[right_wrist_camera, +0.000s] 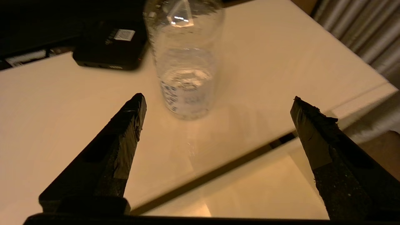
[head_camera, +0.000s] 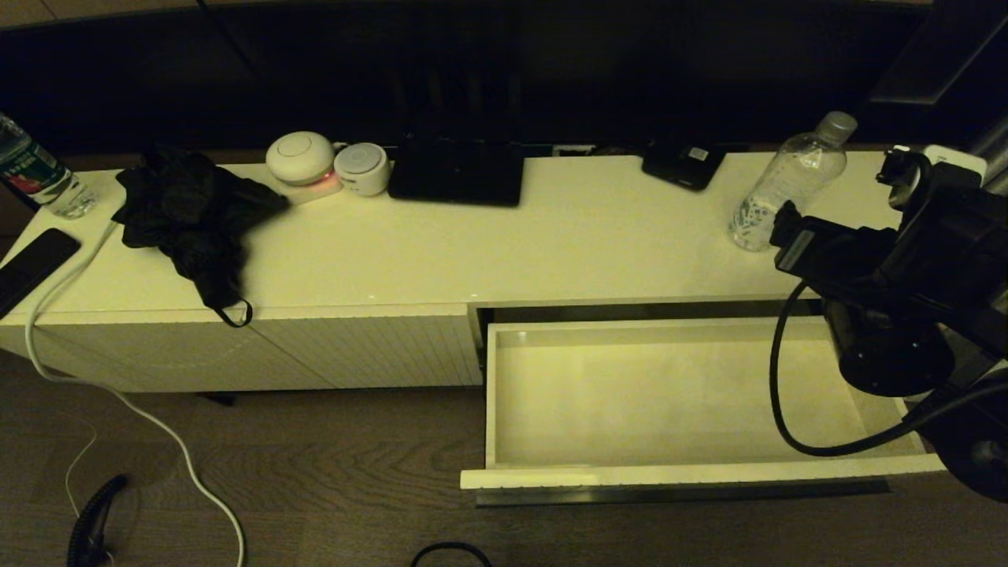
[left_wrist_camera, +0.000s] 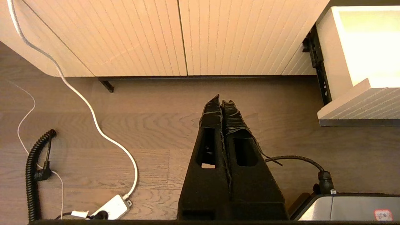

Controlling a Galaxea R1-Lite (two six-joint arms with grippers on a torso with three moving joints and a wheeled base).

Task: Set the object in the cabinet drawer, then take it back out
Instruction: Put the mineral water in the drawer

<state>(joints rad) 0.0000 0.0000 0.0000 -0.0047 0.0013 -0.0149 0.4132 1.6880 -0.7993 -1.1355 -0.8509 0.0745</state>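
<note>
Cabinet (head_camera: 551,236): long white top; its front edge runs just above the drawer.
Drawer (head_camera: 677,472): pulled fully out on the right side, nothing inside, plain white floor and low walls all round.
Right arm: reaches over the drawer's right end toward the cabinet top.
Right gripper (right_wrist_camera: 215,103): fingers spread wide apart, holding nothing, aimed at the bottle from the drawer side.
Left gripper (left_wrist_camera: 222,104): fingers pressed together, parked low over the floor in front of the ribbed cabinet doors.
Bottle (head_camera: 787,185): stands upright on the cabinet top near its right end, just beyond the right gripper and not touched.
Progress: the drawer stands ready, but the bottle is not yet grasped; judging from this, either the placing and retrieving both remain, or the whole cycle is finished. The pictures cannot say which.
Room: bare top surrounds the bottle; a small black box (head_camera: 683,164) sits well apart behind it.
Edges: the cabinet's front lip and the drawer's back wall lie between bottle and drawer floor.
</note>
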